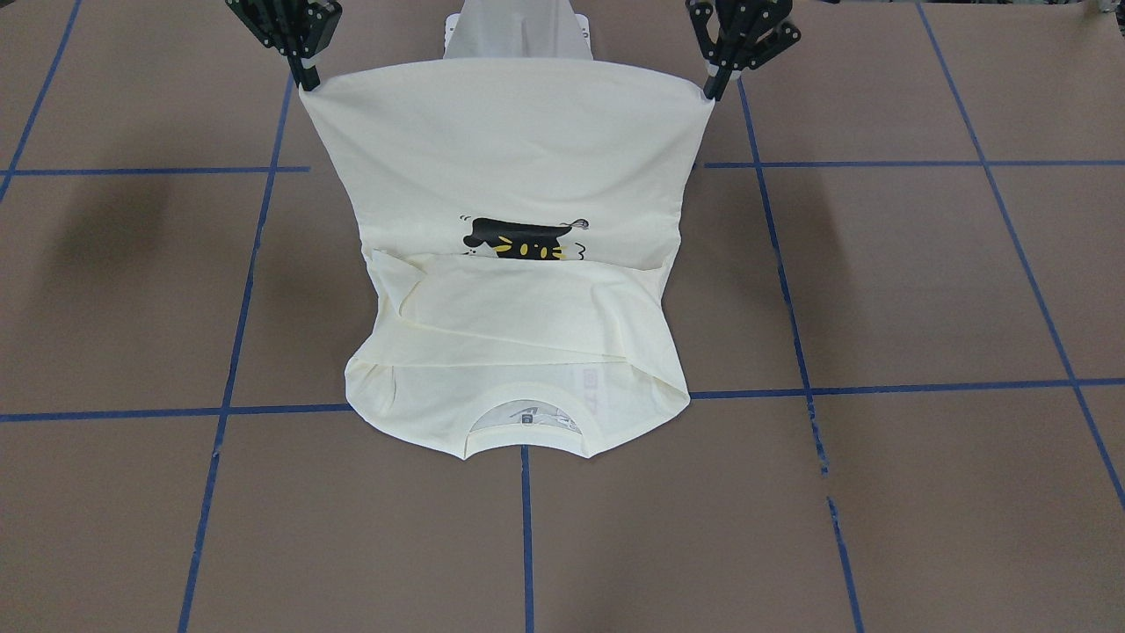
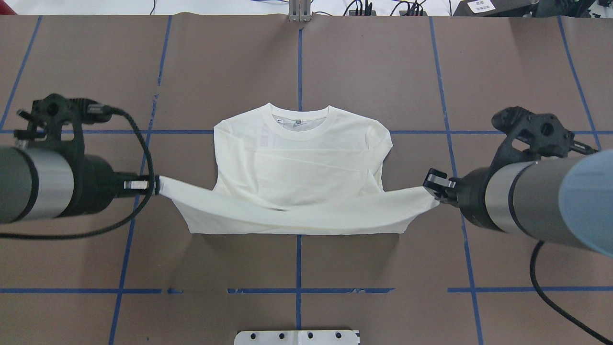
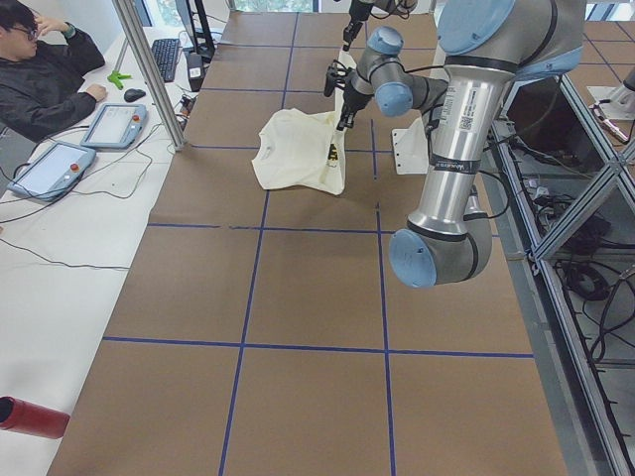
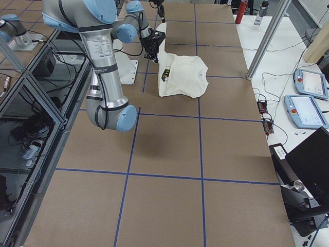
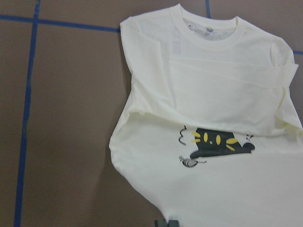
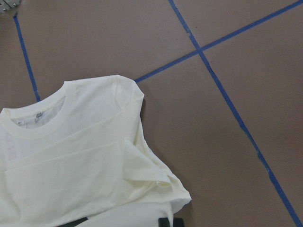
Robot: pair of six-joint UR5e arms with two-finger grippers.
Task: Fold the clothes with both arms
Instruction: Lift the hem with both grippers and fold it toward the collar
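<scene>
The cream-white shirt (image 1: 510, 149) lies in the middle of the table with its collar (image 2: 299, 122) on the far side from me and its sleeves folded across the body. The near hem is lifted and stretched taut between both grippers. My left gripper (image 2: 155, 185) is shut on the hem's left corner, and it also shows in the front view (image 1: 716, 88). My right gripper (image 2: 433, 184) is shut on the right corner, and it also shows in the front view (image 1: 306, 81). The black cat print (image 1: 518, 239) shows on the raised panel's far face, also in the left wrist view (image 5: 220, 142). The red lettering is hidden.
The white pedestal base (image 2: 297, 337) stands at the table's near edge behind the hem. Blue tape lines (image 2: 299, 62) grid the brown table. An operator (image 3: 40, 69) sits at a side bench with tablets (image 3: 109, 124), beside a metal post (image 3: 149, 69).
</scene>
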